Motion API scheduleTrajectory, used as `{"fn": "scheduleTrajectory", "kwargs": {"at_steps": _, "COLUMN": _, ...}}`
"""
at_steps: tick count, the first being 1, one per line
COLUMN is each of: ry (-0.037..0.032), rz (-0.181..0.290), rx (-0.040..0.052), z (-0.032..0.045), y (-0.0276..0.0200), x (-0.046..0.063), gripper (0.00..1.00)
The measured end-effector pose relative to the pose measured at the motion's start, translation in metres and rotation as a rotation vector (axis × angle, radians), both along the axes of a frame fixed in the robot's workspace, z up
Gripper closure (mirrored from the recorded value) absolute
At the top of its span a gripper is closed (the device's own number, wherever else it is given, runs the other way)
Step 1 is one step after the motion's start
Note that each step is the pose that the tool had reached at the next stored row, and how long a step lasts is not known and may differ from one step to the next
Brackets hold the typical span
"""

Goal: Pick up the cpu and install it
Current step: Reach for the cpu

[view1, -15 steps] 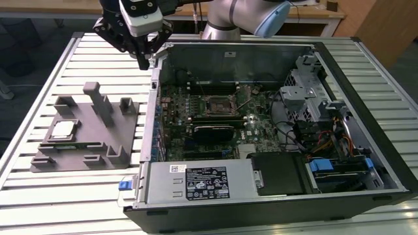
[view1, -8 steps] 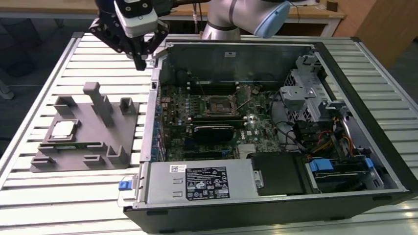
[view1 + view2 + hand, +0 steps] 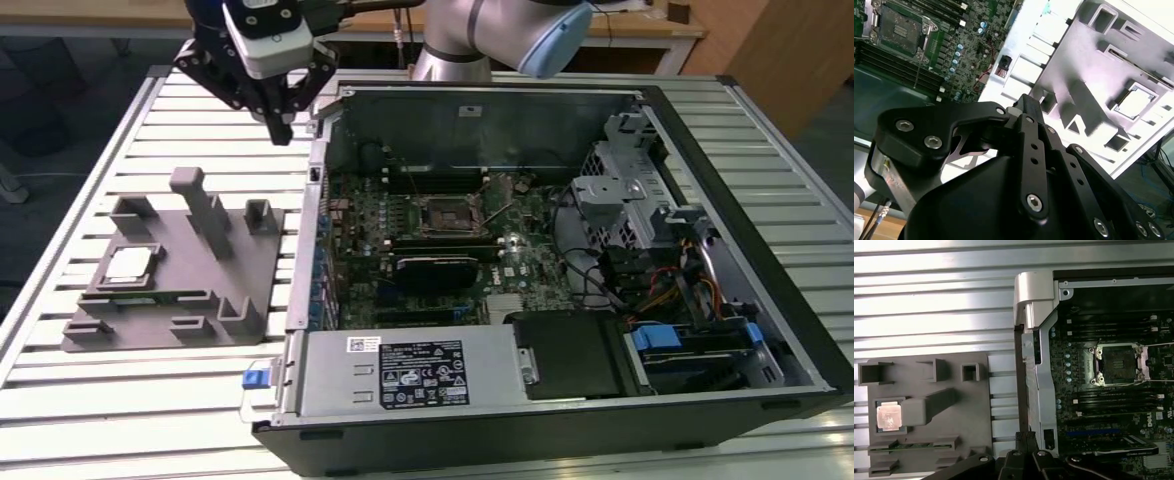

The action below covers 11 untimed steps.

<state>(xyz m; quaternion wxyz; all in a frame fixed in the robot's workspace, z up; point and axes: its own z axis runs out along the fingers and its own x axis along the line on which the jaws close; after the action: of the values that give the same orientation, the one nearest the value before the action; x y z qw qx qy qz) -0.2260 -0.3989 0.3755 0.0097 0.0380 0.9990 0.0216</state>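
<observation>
Hovering over the counter near the computer case, the gripper has its jaws closed on nothing. The cpu lies in the grey tray's square pocket, well apart. The pick looks unstarted, and grasping would call for parted jaws squared over it.

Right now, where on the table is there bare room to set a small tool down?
In the exterior view, bare slats of the table lie below the grey tray, and above it near the claw. The strip between the tray and the computer case is narrow. The tray, holding the cpu, and the case interior are crowded.
</observation>
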Motion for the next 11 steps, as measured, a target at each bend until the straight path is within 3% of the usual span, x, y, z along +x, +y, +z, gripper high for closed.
{"fn": "scheduleTrajectory", "kwargs": {"at_steps": 11, "ry": 0.0011, "rz": 0.0, "rx": 0.0, "z": -0.002, "y": 0.0, "x": -0.0105, "gripper": 0.89}}
